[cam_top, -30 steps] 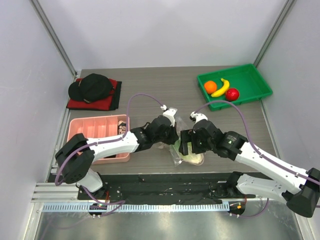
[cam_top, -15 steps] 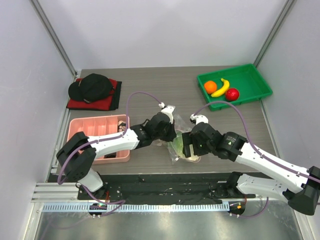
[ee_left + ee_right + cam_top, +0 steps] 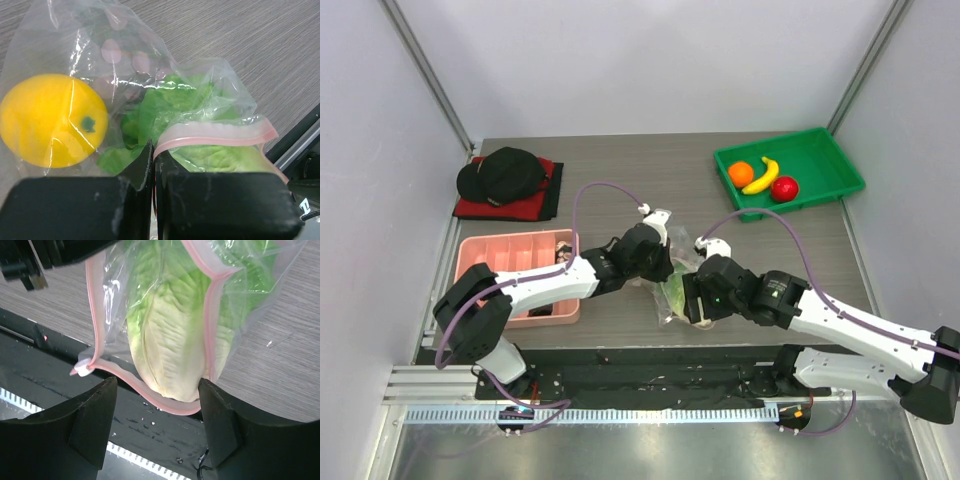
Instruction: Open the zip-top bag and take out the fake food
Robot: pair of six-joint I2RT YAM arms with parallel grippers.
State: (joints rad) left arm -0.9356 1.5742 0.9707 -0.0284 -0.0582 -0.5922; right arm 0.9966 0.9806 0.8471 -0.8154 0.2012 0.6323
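Note:
The zip-top bag point(image 3: 670, 285) hangs open at the table's near edge, between my two grippers. My left gripper point(image 3: 656, 262) is shut on its pink zip strip point(image 3: 215, 134) and holds the mouth up. A yellow lemon point(image 3: 50, 120) and the green-white cabbage point(image 3: 165, 102) are inside. My right gripper point(image 3: 157, 390) is open; its fingers stand either side of the cabbage's pale end point(image 3: 165, 350), which pokes out of the mouth. The white slider point(image 3: 82, 367) hangs at the left of the mouth. An orange point(image 3: 741, 173), a banana point(image 3: 761, 176) and a red fruit point(image 3: 784, 188) lie in the green tray point(image 3: 825, 150).
A pink compartment tray point(image 3: 505, 252) with small dark items stands at the left. A black cap point(image 3: 505, 172) lies on a red cloth at the back left. The black base rail point(image 3: 165, 435) runs below the bag's mouth.
My right gripper has moved slightly toward the table's near edge, and the cabbage's end now lies between its fingers. My left gripper has shifted slightly back, still holding the bag.

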